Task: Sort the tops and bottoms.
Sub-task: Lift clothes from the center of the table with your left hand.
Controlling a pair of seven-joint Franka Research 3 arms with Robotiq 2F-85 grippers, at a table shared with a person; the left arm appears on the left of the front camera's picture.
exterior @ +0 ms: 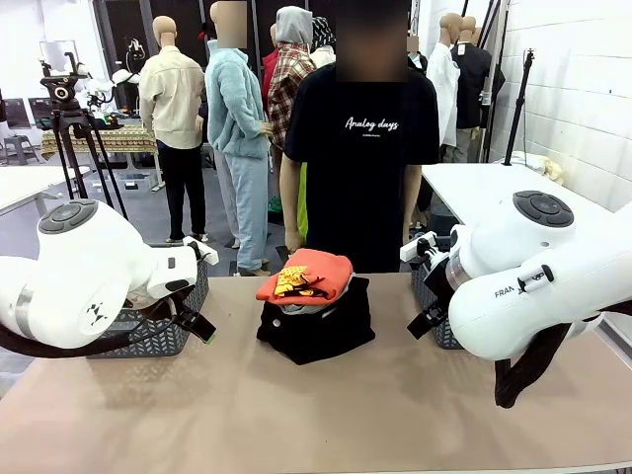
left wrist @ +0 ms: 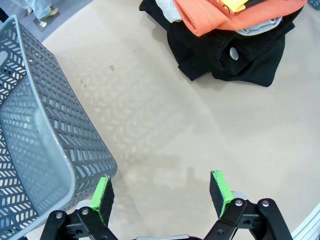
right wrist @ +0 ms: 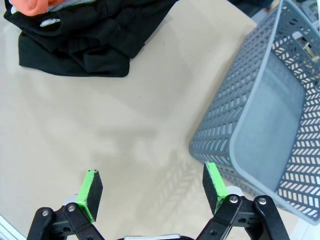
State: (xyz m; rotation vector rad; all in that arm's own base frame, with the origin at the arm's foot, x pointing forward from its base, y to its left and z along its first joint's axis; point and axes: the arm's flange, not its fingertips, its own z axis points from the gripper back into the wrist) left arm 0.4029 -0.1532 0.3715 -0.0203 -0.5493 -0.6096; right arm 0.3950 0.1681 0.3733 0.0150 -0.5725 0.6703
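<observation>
One heap of clothes lies mid-table. On top is the red-orange top point(exterior: 306, 274) with yellow patches, a pale grey top point(exterior: 296, 307) peeks out beneath it, and the black bottoms point(exterior: 318, 332) are underneath. The left wrist view shows the orange top point(left wrist: 215, 15), the grey top point(left wrist: 260, 27) and the bottoms point(left wrist: 245, 67) with a white button point(left wrist: 233, 53). My left gripper point(left wrist: 162, 195) hovers open over bare table beside the left basket. My right gripper point(right wrist: 150, 187) is open too, short of the bottoms point(right wrist: 85, 40). Both grippers, left point(exterior: 202, 331) and right point(exterior: 425, 321), flank the heap.
A grey mesh basket point(left wrist: 45, 140) stands at the table's left, also seen in front point(exterior: 163, 336). A second grey basket point(right wrist: 270, 115) stands at the right point(exterior: 434, 296). A person in a black T-shirt point(exterior: 360, 148) stands at the far edge behind the heap.
</observation>
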